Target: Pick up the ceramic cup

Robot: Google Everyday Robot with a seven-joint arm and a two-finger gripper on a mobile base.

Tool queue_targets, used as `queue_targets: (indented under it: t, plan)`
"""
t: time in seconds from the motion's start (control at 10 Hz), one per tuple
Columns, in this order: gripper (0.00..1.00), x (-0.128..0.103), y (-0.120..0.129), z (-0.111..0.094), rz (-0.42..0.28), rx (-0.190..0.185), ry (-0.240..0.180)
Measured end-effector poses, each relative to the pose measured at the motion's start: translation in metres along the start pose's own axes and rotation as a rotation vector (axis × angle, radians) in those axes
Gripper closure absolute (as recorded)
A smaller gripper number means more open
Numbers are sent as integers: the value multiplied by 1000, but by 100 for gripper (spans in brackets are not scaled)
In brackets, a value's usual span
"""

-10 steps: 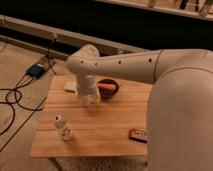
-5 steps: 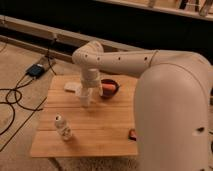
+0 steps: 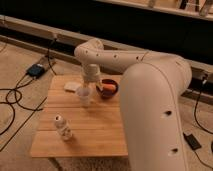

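The ceramic cup (image 3: 84,96) is small, whitish and tapered. It stands or hangs at the back middle of the wooden table (image 3: 95,135). My gripper (image 3: 90,83) comes down from the white arm and sits right at the cup's rim, on its upper right side. I cannot tell whether the cup rests on the table or is lifted. The arm covers the table's right part.
A dark round bowl (image 3: 108,89) with orange contents sits just right of the cup. A flat white item (image 3: 71,86) lies to its left. A small clear bottle (image 3: 63,127) stands at the front left. Cables and a black box (image 3: 37,70) lie on the floor at left.
The arm's large forearm has pulled back from the camera and now fills less of the right side. The gripper has shifted farther back.
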State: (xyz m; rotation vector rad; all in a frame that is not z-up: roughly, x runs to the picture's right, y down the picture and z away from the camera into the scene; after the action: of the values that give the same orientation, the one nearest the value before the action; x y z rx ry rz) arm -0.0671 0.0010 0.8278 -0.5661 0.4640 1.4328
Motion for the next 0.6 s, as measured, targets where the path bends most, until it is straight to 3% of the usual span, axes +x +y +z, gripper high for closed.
queue_targets:
  t: [0.6]
  plan:
    - [35, -11, -4, 39, -1, -25, 44]
